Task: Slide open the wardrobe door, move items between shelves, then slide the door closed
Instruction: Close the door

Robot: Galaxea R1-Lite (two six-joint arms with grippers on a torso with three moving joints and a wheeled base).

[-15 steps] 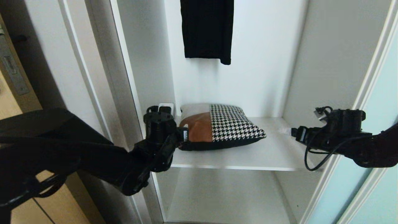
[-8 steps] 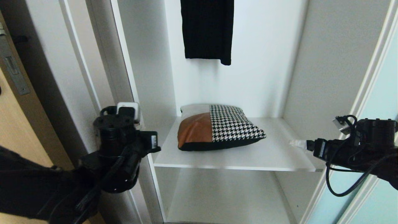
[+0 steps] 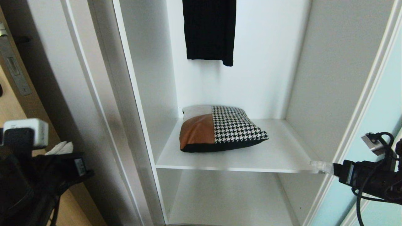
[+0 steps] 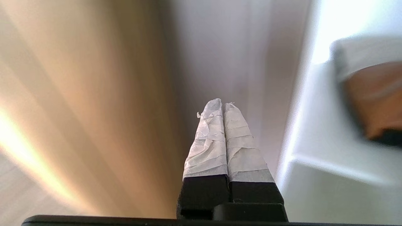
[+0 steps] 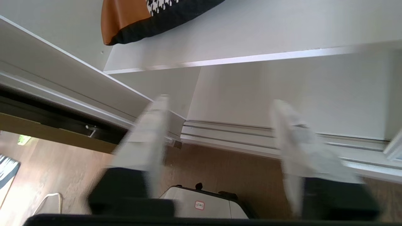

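One cushion [image 3: 220, 128]: lies alone on the upper shelf [image 3: 276, 157], left of centre, near the back wall; square patchwork of smooth brown leather, black-white houndstooth, grey, black underside.
Lower shelf [image 3: 232, 201]: flat white laminate.
Garment [image 3: 209, 29]: black, hanging above.
Sliding wardrobe door [image 3: 377, 125]: frosted aqua glass, far right.
Left gripper [image 4: 222, 108]: taped fingers pressed together, empty, left of the wardrobe.
Right gripper [image 5: 220, 125]: fingers spread, empty, by the shelf's right corner.
Floor [image 5: 220, 169]: wood.
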